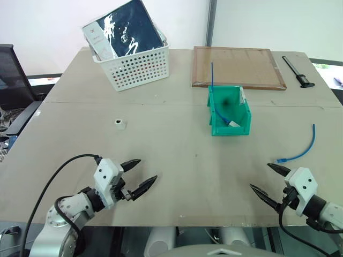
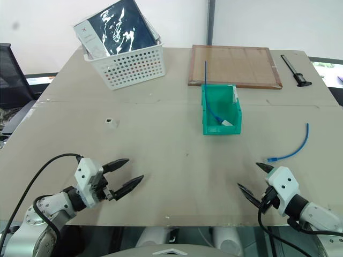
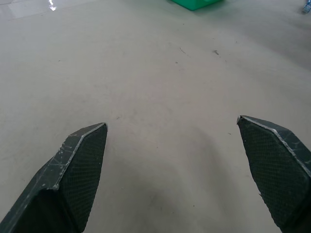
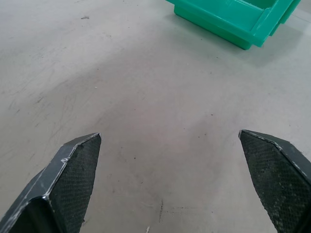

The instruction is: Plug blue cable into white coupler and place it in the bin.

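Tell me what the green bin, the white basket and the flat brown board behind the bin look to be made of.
The bin: likely moulded plastic, with an even green colour and a slight sheen.
The white basket: probably plastic too, with regular rows of punched holes in thin walls.
The brown board: looks like wood or fibreboard, matte brown with a raised frame edge; which of the two is unclear.

The tabletop point(image 1: 177, 160) is a dull beige-grey, faintly scuffed. The bin point(image 1: 229, 110) is bright green, a thin blue cord rising from it. The blue cable point(image 1: 300, 151) is vivid blue with a clear tip. The white coupler point(image 1: 119, 123) shows a dark opening. The basket point(image 1: 136, 67) is white, dotted with holes, holding a navy, glossy packet point(image 1: 127, 28). The board point(image 1: 237, 67) is brown. Both grippers' fingers point(image 3: 80, 170) are black, cross-hatched.
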`<state>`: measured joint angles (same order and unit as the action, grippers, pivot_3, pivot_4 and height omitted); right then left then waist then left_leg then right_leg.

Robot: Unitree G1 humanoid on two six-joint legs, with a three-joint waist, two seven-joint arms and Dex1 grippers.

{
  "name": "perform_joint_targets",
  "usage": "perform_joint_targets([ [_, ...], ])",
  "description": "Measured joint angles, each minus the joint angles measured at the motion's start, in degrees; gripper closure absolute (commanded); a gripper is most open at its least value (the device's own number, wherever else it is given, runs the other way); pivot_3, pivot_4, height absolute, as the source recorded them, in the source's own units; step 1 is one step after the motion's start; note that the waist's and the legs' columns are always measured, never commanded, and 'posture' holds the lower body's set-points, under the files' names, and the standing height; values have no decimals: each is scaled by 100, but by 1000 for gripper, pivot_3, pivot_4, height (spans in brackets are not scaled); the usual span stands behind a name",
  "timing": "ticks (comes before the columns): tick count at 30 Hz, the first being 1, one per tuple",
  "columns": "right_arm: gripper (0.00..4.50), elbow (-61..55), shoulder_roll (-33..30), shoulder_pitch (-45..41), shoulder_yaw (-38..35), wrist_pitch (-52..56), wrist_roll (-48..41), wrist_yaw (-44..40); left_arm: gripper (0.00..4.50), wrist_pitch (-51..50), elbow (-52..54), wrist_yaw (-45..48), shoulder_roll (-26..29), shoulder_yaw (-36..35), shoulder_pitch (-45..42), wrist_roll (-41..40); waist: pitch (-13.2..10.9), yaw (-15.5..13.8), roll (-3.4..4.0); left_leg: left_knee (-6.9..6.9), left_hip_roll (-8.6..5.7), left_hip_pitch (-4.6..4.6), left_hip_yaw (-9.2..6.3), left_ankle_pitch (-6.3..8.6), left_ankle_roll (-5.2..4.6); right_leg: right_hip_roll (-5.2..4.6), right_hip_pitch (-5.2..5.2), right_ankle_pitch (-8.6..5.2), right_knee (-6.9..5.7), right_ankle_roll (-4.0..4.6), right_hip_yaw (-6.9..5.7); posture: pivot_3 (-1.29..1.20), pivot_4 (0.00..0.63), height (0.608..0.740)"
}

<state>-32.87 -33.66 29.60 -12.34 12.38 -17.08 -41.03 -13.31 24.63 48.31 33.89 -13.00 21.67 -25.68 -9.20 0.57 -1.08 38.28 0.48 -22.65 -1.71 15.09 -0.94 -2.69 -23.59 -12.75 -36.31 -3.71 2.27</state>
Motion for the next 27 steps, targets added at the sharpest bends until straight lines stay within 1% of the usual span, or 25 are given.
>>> perform_joint_targets([
  [2,1,2,30,-30,3,-3,-1,24,116,-31,0,-6,-2,7,-42,-16,0,-2,0,0,0,0,-1,0,0,0,0,0,0,0,-1,0,150,738],
  [5,1,2,120,-163,66,3,-19,89,116,-203,14,-75,-11,35,-346,-148,0,-16,0,2,0,1,-4,0,0,1,1,0,-3,0,-5,0,150,738],
  [9,1,0,27,-506,67,100,-99,92,116,-483,227,-88,-6,163,-707,-397,1,-9,-1,4,-1,2,2,0,0,0,2,2,-3,0,1,0,150,738],
  [11,1,-1,-315,-778,22,246,-168,-52,116,-603,352,44,99,279,-889,-541,0,3,-1,3,-3,2,4,0,0,2,2,11,-2,14,2,0,150,738],
  [12,1,6,-588,-868,-46,330,-224,-213,116,-604,410,166,206,347,-966,-556,0,2,0,3,-6,2,5,0,0,1,2,14,-3,19,2,0,150,738],
  [15,1,191,-1479,-1080,-443,550,-367,-818,116,-548,513,612,501,525,-1118,-554,0,-4,1,2,-9,2,24,0,-1,4,4,14,0,21,-4,0,150,738],
  [16,1,520,-2030,-1306,-536,686,-404,-1152,116,-534,519,858,619,690,-1247,-589,-6,-1,8,3,-12,1,32,0,-2,3,4,14,1,21,0,0,150,738],
  [17,1,793,-2342,-1473,-707,756,-409,-1362,116,-526,577,1029,682,753,-1311,-632,-11,0,12,4,-12,0,37,0,-3,2,3,15,2,21,4,0,150,738],
  [19,542,1109,-2649,-1681,-934,771,-412,-1624,0,-518,636,1234,722,829,-1360,-742,-5,-4,3,1,-12,2,33,0,-3,8,6,14,2,22,-3,0,150,738],
  [20,863,1162,-2696,-1715,-936,771,-410,-1682,0,-518,636,1276,721,859,-1372,-761,-5,-4,2,0,-9,1,30,0,-2,14,5,14,3,22,-6,0,150,738],
  [24,863,1831,-3091,-2101,-385,483,-10,-2083,0,-511,640,1405,719,970,-1534,-819,-9,0,7,1,-10,-1,33,0,-2,18,5,14,2,22,-1,0,150,738],
  [27,863,2386,-3145,-2683,152,313,274,-2288,0,-503,660,1405,704,1095,-1631,-822,-9,15,6,6,-12,1,42,0,-2,16,6,16,3,21,9,0,150,738],
])
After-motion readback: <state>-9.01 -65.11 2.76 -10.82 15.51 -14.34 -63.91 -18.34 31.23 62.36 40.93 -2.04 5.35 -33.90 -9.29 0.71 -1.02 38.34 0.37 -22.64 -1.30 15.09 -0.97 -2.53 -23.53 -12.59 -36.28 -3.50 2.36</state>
